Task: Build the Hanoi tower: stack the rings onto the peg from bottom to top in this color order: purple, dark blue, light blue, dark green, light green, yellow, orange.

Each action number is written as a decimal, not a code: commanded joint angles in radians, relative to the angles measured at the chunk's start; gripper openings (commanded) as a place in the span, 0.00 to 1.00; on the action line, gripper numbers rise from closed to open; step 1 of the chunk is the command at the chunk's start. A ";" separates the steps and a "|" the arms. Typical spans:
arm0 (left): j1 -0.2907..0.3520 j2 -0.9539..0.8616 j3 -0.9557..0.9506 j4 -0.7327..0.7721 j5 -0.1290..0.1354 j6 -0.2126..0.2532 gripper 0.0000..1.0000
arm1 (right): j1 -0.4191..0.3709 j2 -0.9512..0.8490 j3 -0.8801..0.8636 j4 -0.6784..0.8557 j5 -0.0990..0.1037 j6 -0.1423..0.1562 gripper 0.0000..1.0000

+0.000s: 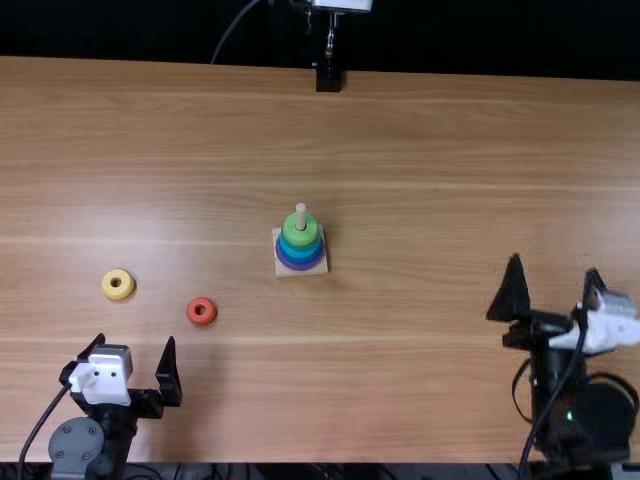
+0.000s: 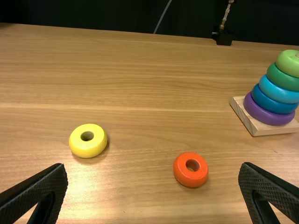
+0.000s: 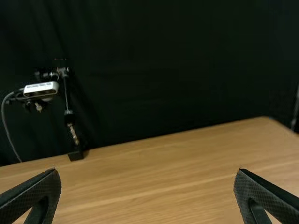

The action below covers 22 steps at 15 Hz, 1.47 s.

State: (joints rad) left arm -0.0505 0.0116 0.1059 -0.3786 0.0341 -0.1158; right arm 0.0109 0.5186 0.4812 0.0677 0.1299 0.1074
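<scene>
Left gripper (image 1: 136,345): fingers spread wide, nothing between them. Poised above the near part of the table (image 1: 400,380), tips pointing away from the near edge.

Yellow ring (image 1: 118,293): flat on the wood ahead of this gripper, hole up. Orange ring (image 1: 208,319): also flat, ahead and to the right of the gripper, less far out than the yellow. The two lie apart from each other.

Tower: ahead and well right of the left gripper, past the orange ring; well left of the right gripper. Square wooden base (image 1: 284,272), upright pale peg (image 1: 300,211). Five rings threaded, bottom to top: purple (image 2: 266,115), dark blue (image 2: 268,101), light blue (image 2: 275,91), dark green (image 2: 280,79), light green (image 2: 286,63). Peg top pokes out above the light green. Yellow and orange are off the peg.

Right gripper (image 1: 553,270): fingers likewise wide apart, grasping nothing, pointing toward the far edge. Far ahead and left of it, a camera stand (image 1: 328,78) at the far edge, with dark cloth (image 3: 187,70) behind.
</scene>
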 commanded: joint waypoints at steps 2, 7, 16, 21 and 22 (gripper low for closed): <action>0.017 -0.012 -0.106 -0.069 0.021 0.003 1.00 | -0.037 -0.161 -0.161 -0.006 -0.095 -0.047 1.00; 0.017 -0.012 -0.106 -0.069 0.021 0.003 1.00 | -0.035 -0.442 -0.303 -0.159 -0.119 -0.050 1.00; 0.017 -0.012 -0.106 -0.069 0.021 0.003 1.00 | -0.037 -0.502 -0.447 -0.168 -0.154 -0.227 1.00; 0.017 -0.012 -0.106 -0.069 0.021 0.003 1.00 | -0.037 -0.519 -0.464 -0.360 -0.152 -0.227 1.00; 0.017 -0.012 -0.106 -0.069 0.021 0.003 1.00 | -0.037 -0.519 -0.464 -0.369 -0.150 -0.227 1.00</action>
State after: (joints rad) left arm -0.0505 0.0120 0.1059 -0.3786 0.0341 -0.1158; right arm -0.0204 0.0128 0.0719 -0.2283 -0.0139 -0.1093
